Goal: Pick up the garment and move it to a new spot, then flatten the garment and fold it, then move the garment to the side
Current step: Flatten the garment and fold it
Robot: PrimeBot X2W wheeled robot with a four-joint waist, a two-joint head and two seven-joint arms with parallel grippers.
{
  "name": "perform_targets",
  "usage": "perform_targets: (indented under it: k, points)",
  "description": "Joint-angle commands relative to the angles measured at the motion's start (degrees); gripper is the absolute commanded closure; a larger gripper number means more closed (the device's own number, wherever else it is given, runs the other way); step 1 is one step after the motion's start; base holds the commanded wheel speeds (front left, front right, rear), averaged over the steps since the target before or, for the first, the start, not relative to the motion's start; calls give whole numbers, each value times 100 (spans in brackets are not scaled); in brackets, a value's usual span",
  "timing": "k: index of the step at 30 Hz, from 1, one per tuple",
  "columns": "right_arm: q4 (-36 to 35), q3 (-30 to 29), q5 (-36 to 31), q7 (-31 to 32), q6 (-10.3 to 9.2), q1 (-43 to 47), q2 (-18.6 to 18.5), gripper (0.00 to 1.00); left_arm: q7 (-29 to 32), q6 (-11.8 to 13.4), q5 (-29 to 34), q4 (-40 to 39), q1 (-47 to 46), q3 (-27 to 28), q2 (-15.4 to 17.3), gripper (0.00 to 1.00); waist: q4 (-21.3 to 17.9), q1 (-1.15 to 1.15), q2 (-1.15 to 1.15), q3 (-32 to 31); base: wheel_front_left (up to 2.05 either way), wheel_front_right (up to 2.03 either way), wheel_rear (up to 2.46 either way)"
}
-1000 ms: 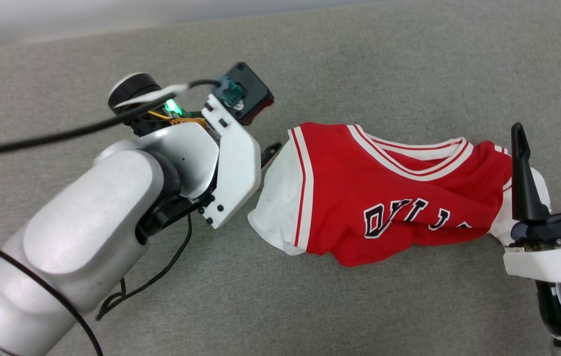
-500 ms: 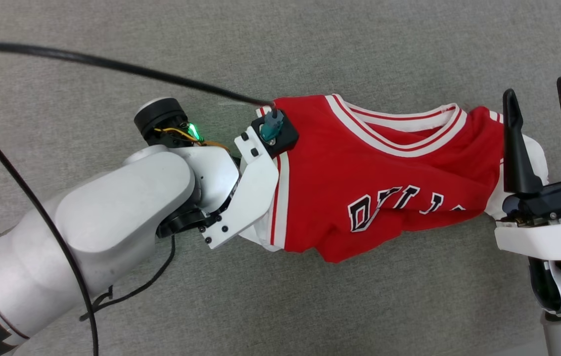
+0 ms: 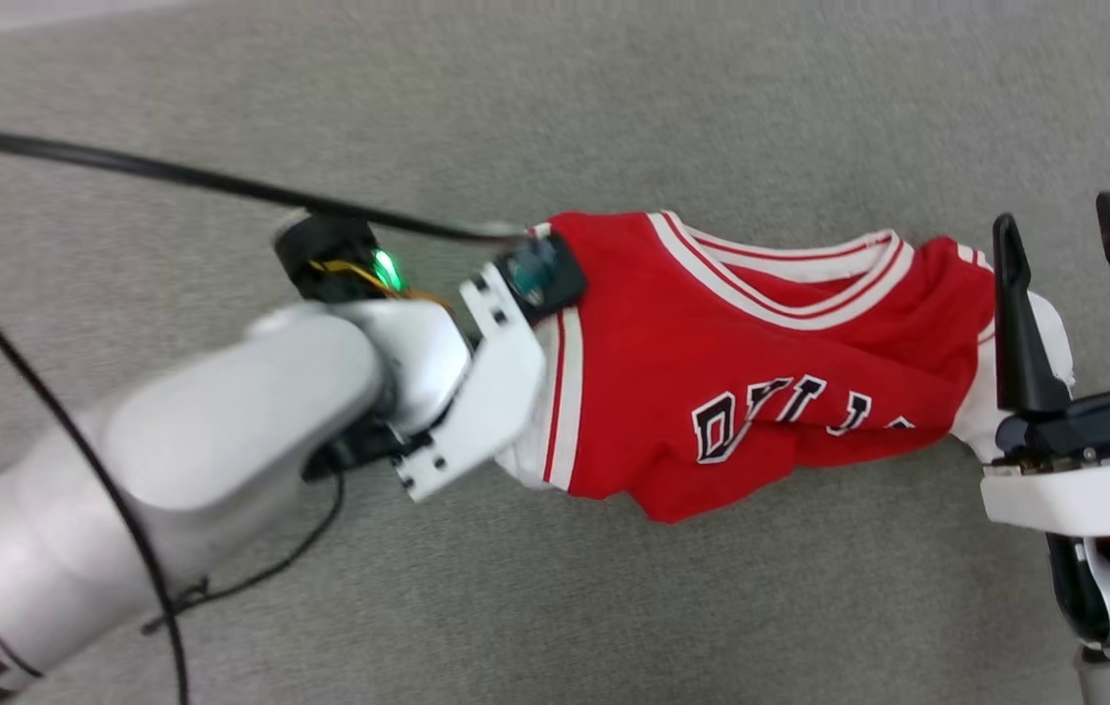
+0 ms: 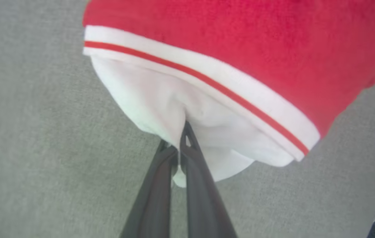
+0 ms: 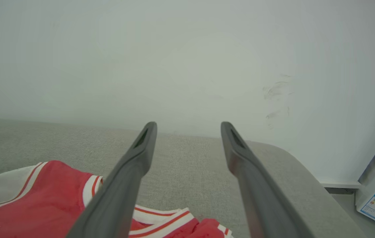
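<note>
Left gripper (image 4: 181,140) newly over and tight on the white sleeve (image 4: 147,99) of the crumpled red garment (image 3: 761,392); right gripper (image 3: 1056,220) wide.

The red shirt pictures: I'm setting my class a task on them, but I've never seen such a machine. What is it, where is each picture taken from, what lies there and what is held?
This is a robot with two arms, each ending in a gripper with two dark fingers. The head view looks down from a camera on its head. The other two views come from cameras on its wrists, looking along the fingers. A crumpled red shirt with white sleeves lies on a grey cloth surface. The left gripper is shut, pinching the white sleeve. The right gripper is open and holds nothing, at the shirt's other end.
</note>
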Motion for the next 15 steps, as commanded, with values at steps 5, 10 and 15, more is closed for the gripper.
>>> perform_targets:
  k: [5,10,15]
  points:
    - [28,-47,-50,-11,-2,238,-31,0,-412,0,-290,-19,-233,146,552,100,411,-1,0,-439,0,0,0]
    - [23,-20,-71,-11,-2,301,-20,0,-377,181,-592,-80,-173,438,1269,100,532,-1,0,-514,0,0,0]
    - [7,37,-71,-11,-2,206,-66,0,-362,506,-872,114,-16,689,1845,100,491,-1,0,-378,0,0,0]
